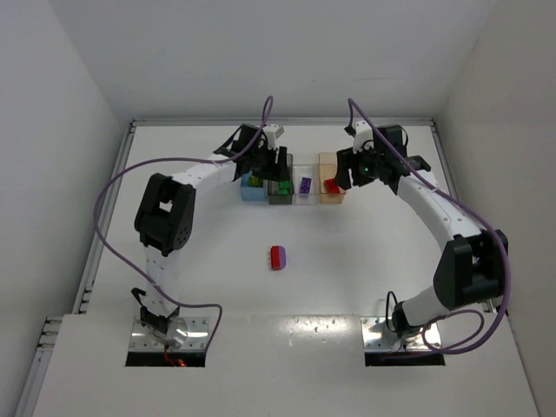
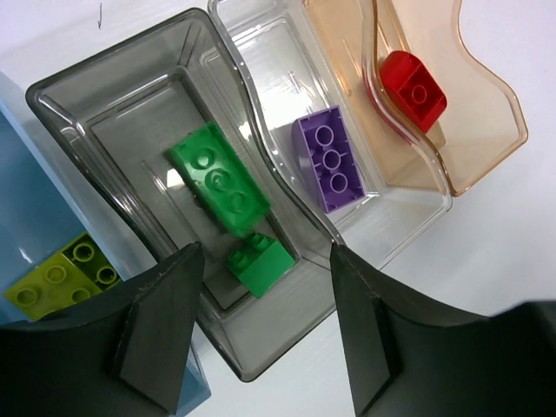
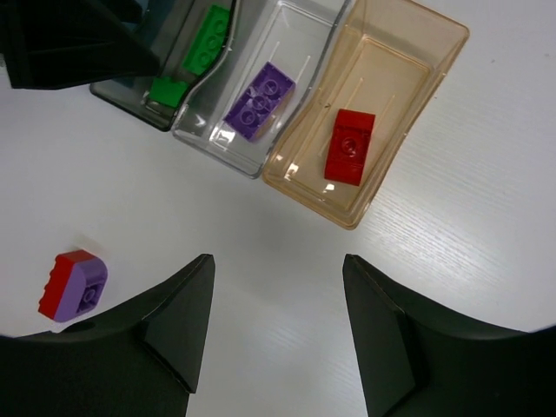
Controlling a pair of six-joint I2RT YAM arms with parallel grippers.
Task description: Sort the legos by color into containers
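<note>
Four bins stand in a row at the back: blue point(image 1: 251, 195), dark grey point(image 1: 280, 196), clear point(image 1: 305, 196) and pale orange point(image 1: 330, 196). In the left wrist view the dark grey bin point(image 2: 113, 82) holds two green bricks point(image 2: 217, 178), the clear bin point(image 2: 261, 43) a purple brick point(image 2: 330, 161), the orange bin point(image 2: 486, 113) a red brick point(image 2: 413, 89), and the blue bin point(image 2: 26, 200) yellow-green bricks point(image 2: 65, 274). My left gripper point(image 2: 265, 261) is open and empty above the grey bin. My right gripper point(image 3: 278, 261) is open and empty near the orange bin point(image 3: 408, 52). A red brick joined to a purple brick point(image 1: 277, 257) lies mid-table.
White walls enclose the table on the left, back and right. The joined red and purple brick also shows in the right wrist view point(image 3: 73, 285), at the left, apart from the bins. Purple cables trail from both arms.
</note>
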